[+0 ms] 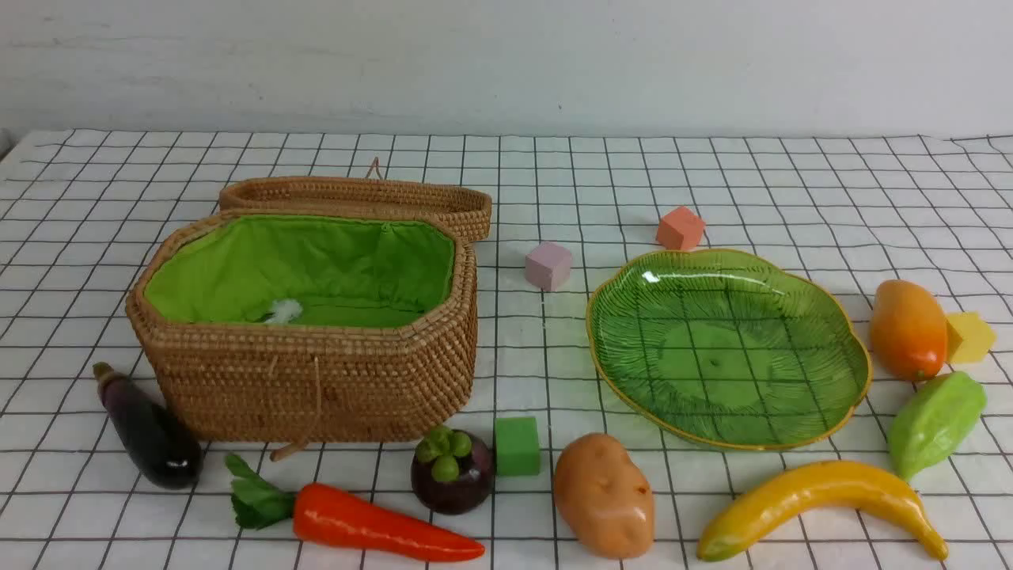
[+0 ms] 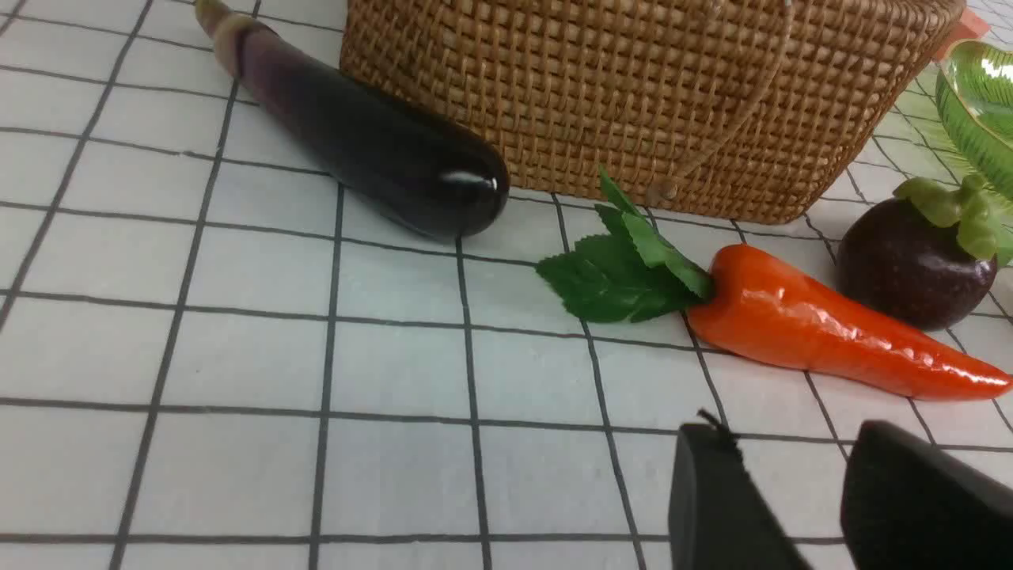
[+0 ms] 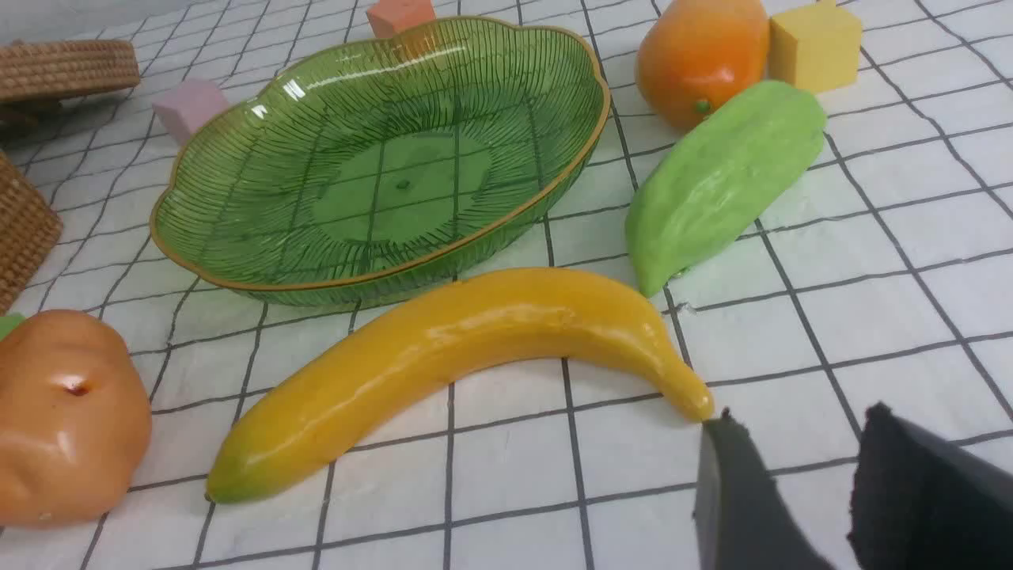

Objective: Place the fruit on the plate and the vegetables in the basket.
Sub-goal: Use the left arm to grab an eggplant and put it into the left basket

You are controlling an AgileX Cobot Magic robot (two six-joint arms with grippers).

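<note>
Nothing had been sorted yet. The basket (image 1: 316, 380) stood with its lid open behind it, its green lining bare except for a small white scrap (what it was, I could not tell), and the plate (image 1: 728, 348) lay empty. All seven pieces lay on the bench (image 1: 712, 166). The eggplant (image 1: 150, 435), carrot (image 1: 372, 526) and mangosteen (image 1: 451, 475) were by the basket's near side. The potato (image 1: 605, 495) and banana (image 1: 823, 495) were in front of the plate, with the gourd (image 1: 938, 419) and mango (image 1: 908, 328) just to its right. The left fingers (image 2: 720, 499) hovered spread and empty near the carrot. The right fingers (image 3: 744, 507), likewise spread and holding nothing, hung by the banana's tip. Every placement was left to do.
</note>
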